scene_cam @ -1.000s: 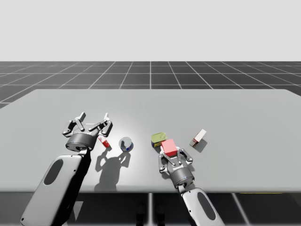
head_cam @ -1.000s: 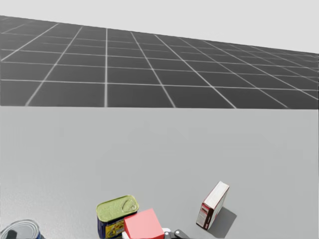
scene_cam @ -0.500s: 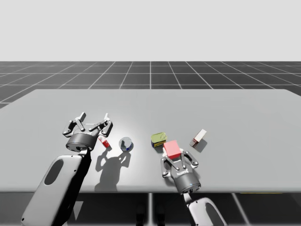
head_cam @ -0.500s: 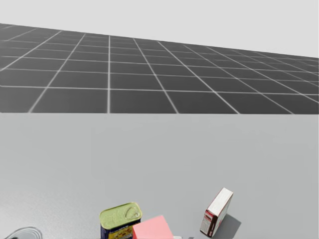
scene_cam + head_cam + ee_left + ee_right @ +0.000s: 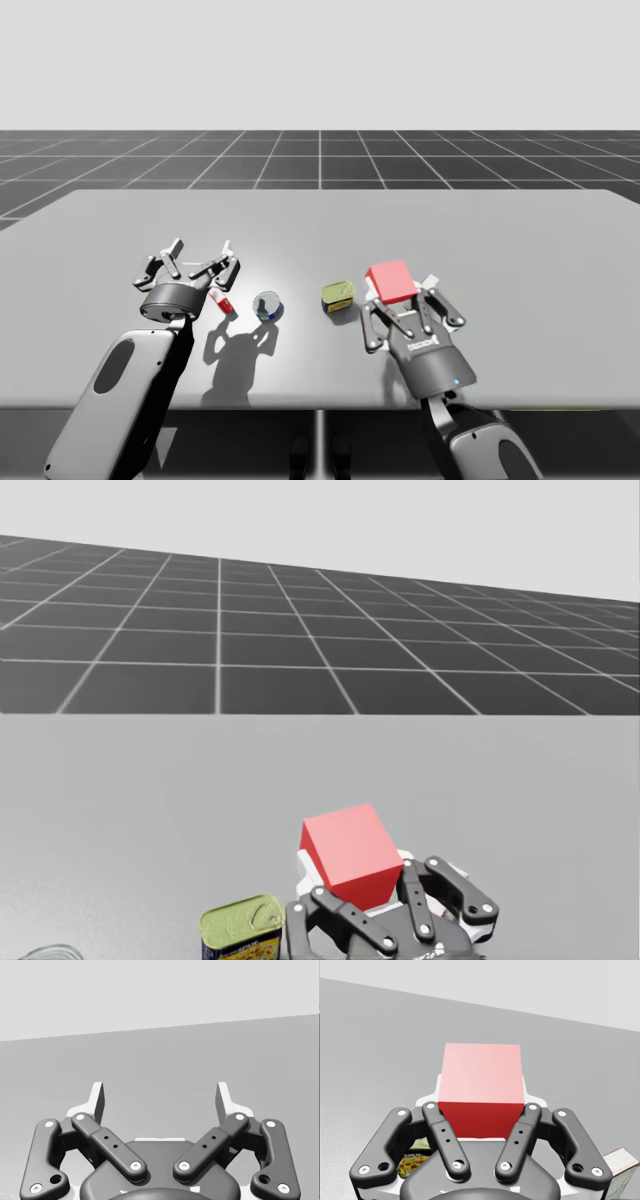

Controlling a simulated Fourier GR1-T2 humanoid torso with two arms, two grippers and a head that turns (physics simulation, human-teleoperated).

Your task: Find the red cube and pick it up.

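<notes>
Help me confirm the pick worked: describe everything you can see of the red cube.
The red cube is a plain, matte block of one solid colour, with sharp edges and no markings. Its upper face looks paler than its front face. It sits between the fingers of my right tool, which press it from two sides, and it is roughly level. It appears to be held clear of the table, near the green-topped can without touching it.

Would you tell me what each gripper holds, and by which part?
My right gripper holds the red cube by its two opposite side faces; my left gripper holds nothing.
</notes>
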